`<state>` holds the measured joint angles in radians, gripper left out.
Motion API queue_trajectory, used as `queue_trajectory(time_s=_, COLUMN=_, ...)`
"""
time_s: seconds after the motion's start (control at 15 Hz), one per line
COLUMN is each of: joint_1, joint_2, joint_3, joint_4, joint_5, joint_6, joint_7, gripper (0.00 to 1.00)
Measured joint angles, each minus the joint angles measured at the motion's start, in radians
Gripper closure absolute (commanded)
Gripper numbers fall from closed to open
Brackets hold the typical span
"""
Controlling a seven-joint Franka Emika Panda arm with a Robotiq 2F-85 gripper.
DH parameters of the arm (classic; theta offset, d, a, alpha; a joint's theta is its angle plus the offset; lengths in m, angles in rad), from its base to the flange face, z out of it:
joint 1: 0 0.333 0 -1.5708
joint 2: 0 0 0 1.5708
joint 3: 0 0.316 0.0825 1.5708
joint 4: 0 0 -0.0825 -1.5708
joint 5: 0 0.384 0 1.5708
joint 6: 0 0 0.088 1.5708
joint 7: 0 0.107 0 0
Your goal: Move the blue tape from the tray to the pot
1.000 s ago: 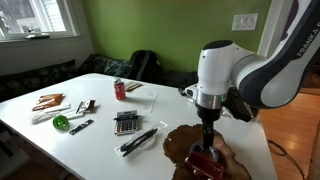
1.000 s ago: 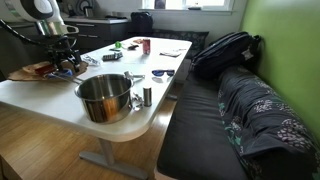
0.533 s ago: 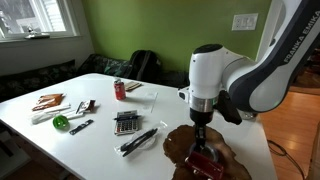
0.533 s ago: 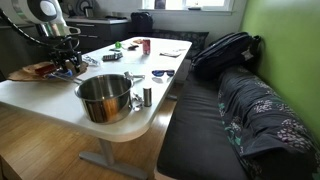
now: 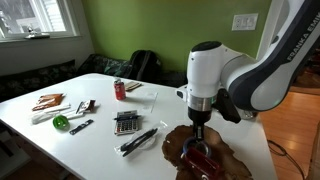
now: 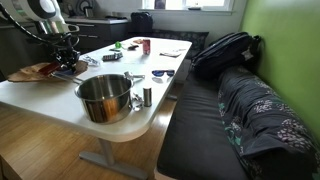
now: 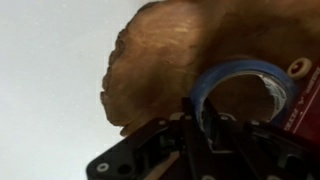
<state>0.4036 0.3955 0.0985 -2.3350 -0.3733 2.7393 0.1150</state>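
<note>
Over the last 1 s the arm has slid slightly left and sunk a little, so the gripper (image 5: 197,149) now hangs low over the tray (image 5: 228,156) at the near right end of the counter (image 5: 90,145). That reads as the final settling onto the pick, not a lift.

In the wrist view the blue tape (image 7: 240,68) lies flat in the tray (image 7: 160,60), with a red object (image 7: 308,112) just beside it on the right. The jaws stand on either side of the ring's near-left wall. They most likely already press on it.

The tray holds the tape and the red object, and nothing else shows in it.

The pot (image 6: 105,105) stands well apart from the tray (image 6: 28,72), toward the near edge. The part of its inside that shows looks empty. The transfer is not yet begun.
</note>
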Motion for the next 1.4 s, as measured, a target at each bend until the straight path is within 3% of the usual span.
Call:
queue_trajectory(time_s=0.27, joint_1=0.072, joint_2=-0.117, joint_3=-0.135, joint_4=-0.055, joint_5=-0.199, joint_6=-0.041, joint_7=0.235, gripper=0.97)
queue_trajectory(time_s=0.47, joint_1=0.054, joint_2=-0.271, joint_3=-0.188, joint_4=-0.154, joint_5=-0.305, joint_6=-0.099, joint_7=0.404, gripper=0.97)
queue_trajectory(time_s=0.73, joint_1=-0.091, joint_2=-0.473, joint_3=-0.154, joint_4=-0.326, joint_5=-0.352, joint_6=-0.149, joint_7=0.557, gripper=0.97)
queue_trajectory(time_s=0.8, joint_1=-0.136, joint_2=-0.522, joint_3=-0.144, joint_4=-0.377, joint_5=-0.351, joint_6=-0.152, joint_7=0.579, gripper=0.87)
queue_trajectory(time_s=1.0, joint_1=-0.233, joint_2=-0.64, joint_3=-0.132, joint_4=-0.493, joint_5=-0.343, joint_6=-0.15, joint_7=0.598, gripper=0.87)
queue_trajectory(time_s=1.07, joint_1=-0.241, joint_2=-0.656, joint_3=-0.13, joint_4=-0.5, joint_5=-0.343, joint_6=-0.15, joint_7=0.6, gripper=0.87)
queue_trajectory(time_s=1.13, joint_1=-0.242, joint_2=-0.662, joint_3=-0.128, joint_4=-0.499, joint_5=-0.342, joint_6=-0.15, joint_7=0.603, gripper=0.97)
queue_trajectory(time_s=1.4, joint_1=-0.311, joint_2=-0.659, joint_3=-0.068, joint_4=-0.449, joint_5=-0.332, joint_6=-0.15, joint_7=0.671, gripper=0.97)
